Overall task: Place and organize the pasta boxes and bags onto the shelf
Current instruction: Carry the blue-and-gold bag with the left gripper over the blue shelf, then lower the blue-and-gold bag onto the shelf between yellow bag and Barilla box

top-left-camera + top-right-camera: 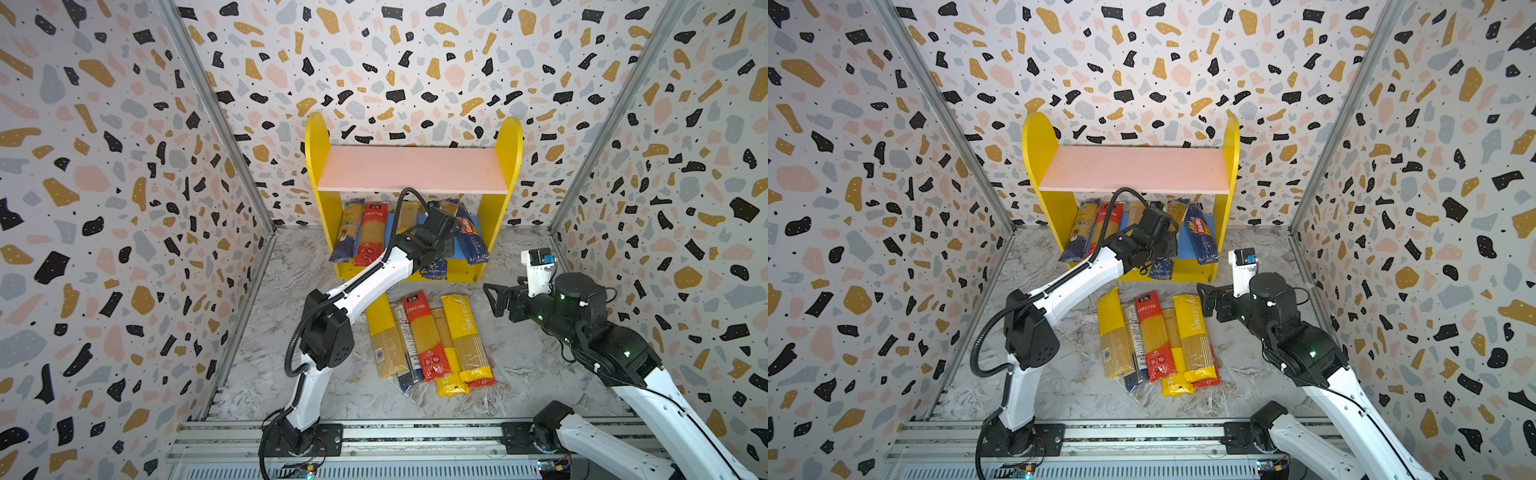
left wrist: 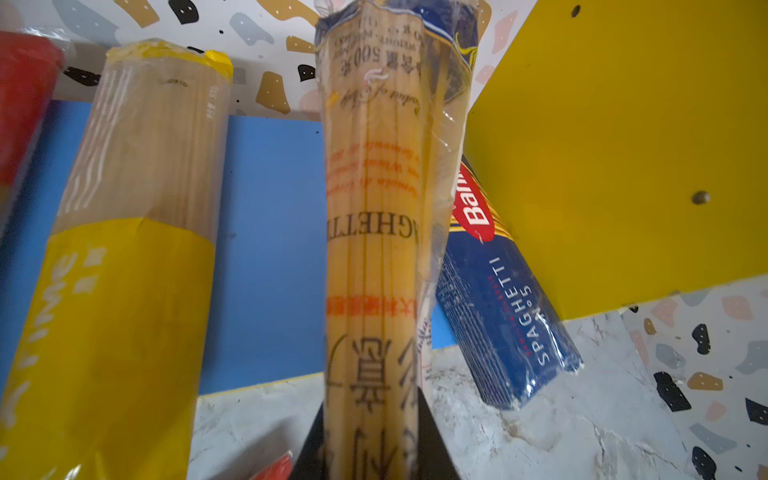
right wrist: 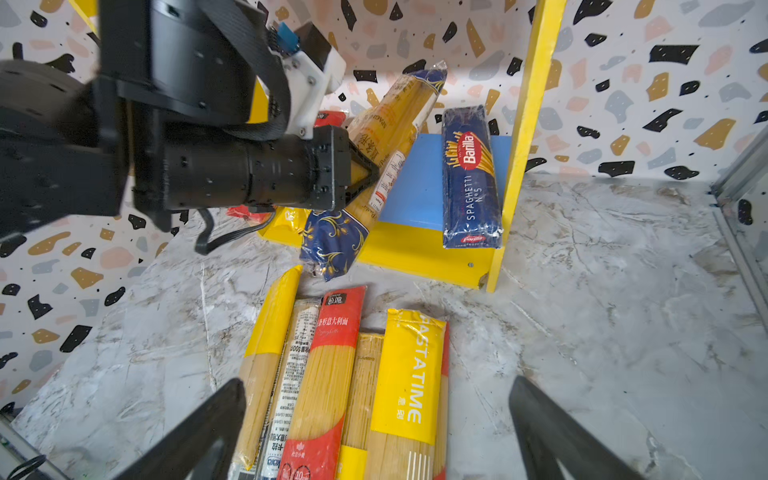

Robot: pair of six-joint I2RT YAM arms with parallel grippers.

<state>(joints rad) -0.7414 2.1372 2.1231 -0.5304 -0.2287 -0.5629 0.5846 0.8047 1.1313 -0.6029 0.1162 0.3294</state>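
The left end effector [image 3: 365, 174] is clenched on a clear spaghetti bag [image 3: 395, 112] with dark blue ends, tilted over the blue lower board [image 2: 270, 249] of the shelf [image 1: 509, 158], its near end past the shelf's front edge, so that placement looks unfinished. Leaning on that board are the Barilla pack [image 3: 469, 174], a yellow-ended bag [image 2: 137, 216], a red pack [image 1: 370, 237] and a blue-ended pack [image 1: 347, 237]. The pink upper board [image 1: 415, 168] holds nothing, at least five packs [image 1: 428, 340] lie on the table [image 1: 519, 374] before the shelf, and the right end effector [image 1: 492, 301] hangs released beside them: roughly half remains.

Leaning packs [image 1: 370, 237] on lower board [image 2: 270, 249], flat packs [image 1: 428, 332] before shelf [image 1: 318, 166]
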